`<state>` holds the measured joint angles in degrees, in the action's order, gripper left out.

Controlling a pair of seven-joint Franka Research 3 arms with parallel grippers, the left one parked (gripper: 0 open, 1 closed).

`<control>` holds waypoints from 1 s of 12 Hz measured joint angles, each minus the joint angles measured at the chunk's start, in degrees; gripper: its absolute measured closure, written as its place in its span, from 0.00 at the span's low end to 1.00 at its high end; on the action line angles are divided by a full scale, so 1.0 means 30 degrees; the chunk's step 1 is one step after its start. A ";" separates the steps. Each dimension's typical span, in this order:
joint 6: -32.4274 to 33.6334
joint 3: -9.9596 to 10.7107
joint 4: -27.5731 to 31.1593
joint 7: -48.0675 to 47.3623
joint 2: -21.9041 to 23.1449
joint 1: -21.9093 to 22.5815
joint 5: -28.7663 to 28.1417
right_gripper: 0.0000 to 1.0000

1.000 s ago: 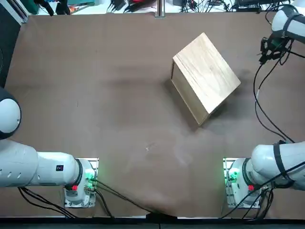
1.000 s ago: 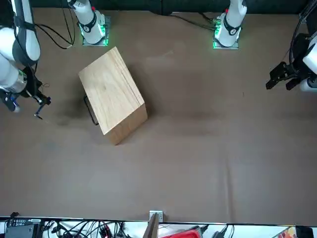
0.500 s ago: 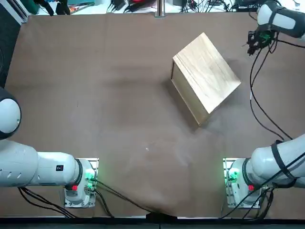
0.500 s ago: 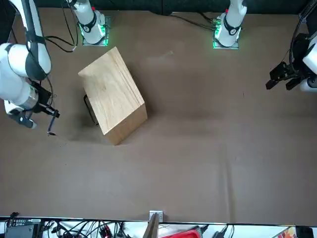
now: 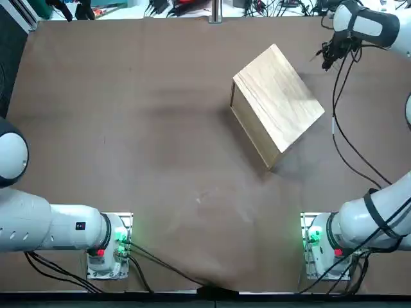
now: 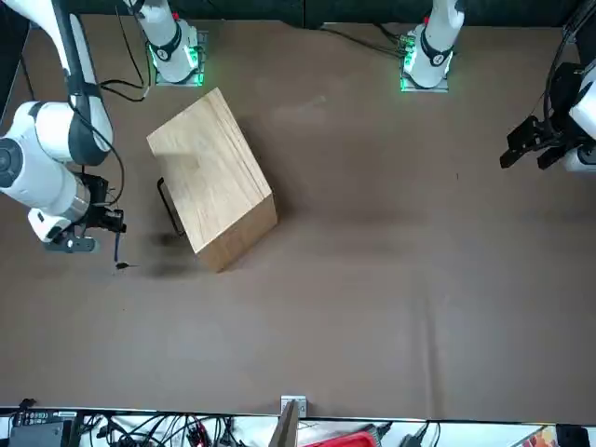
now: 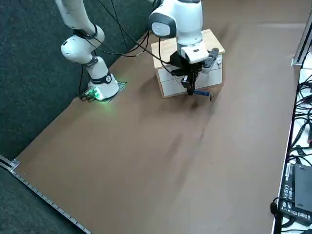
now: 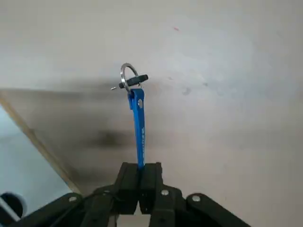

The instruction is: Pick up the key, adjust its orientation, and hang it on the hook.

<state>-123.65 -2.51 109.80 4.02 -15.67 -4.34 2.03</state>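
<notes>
My right gripper (image 8: 139,171) is shut on the end of a blue key (image 8: 138,124), which sticks out from the fingers and carries a small metal ring (image 8: 128,77) at its far end. From the front, the gripper (image 6: 110,226) hovers above the table beside the wooden box (image 6: 209,177), with the key (image 6: 118,255) hanging under it. A thin black hook (image 6: 170,207) sits on the box's side face, a short way from the key. In the side view the key (image 7: 201,92) lies level in front of the box (image 7: 187,48).
The right arm's black cable (image 5: 340,128) hangs over the table to the right of the box (image 5: 279,96). Cables and gear line the table's far edge (image 5: 192,8). A metal post (image 5: 214,16) stands at that edge.
The right arm has carried the key along the table's far side towards the box, to the box's hook side. The box has not moved.
</notes>
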 joint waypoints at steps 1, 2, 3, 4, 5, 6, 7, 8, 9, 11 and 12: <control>0.0012 -0.0012 -0.0289 0.0965 -0.0200 0.0180 -0.0001 0.96; 0.0024 -0.0060 -0.0588 0.1940 -0.0434 0.0307 -0.0002 0.96; 0.0026 -0.0194 -0.0884 0.2939 -0.0702 0.0377 -0.0008 0.96; 0.0026 -0.0357 -0.1160 0.3939 -0.0947 0.0434 -0.0008 0.96; 0.0027 -0.0506 -0.1372 0.4918 -0.1165 0.0489 -0.0008 0.96; 0.0027 -0.0672 -0.1517 0.5910 -0.1350 0.0520 -0.0009 0.96; 0.0026 -0.0805 -0.1595 0.6843 -0.1501 0.0542 -0.0009 0.96; 0.0019 -0.0948 -0.1641 0.7875 -0.1633 0.0550 -0.0040 0.96; 0.0013 -0.1130 -0.1736 0.8863 -0.1772 0.0554 -0.0169 0.96; 0.0012 -0.1423 -0.2147 1.0459 -0.2137 0.0573 -0.0273 0.96; 0.0013 -0.1555 -0.2360 1.1136 -0.2342 0.0575 -0.0296 0.96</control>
<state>-123.62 -7.18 102.72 37.43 -22.70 -2.62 1.14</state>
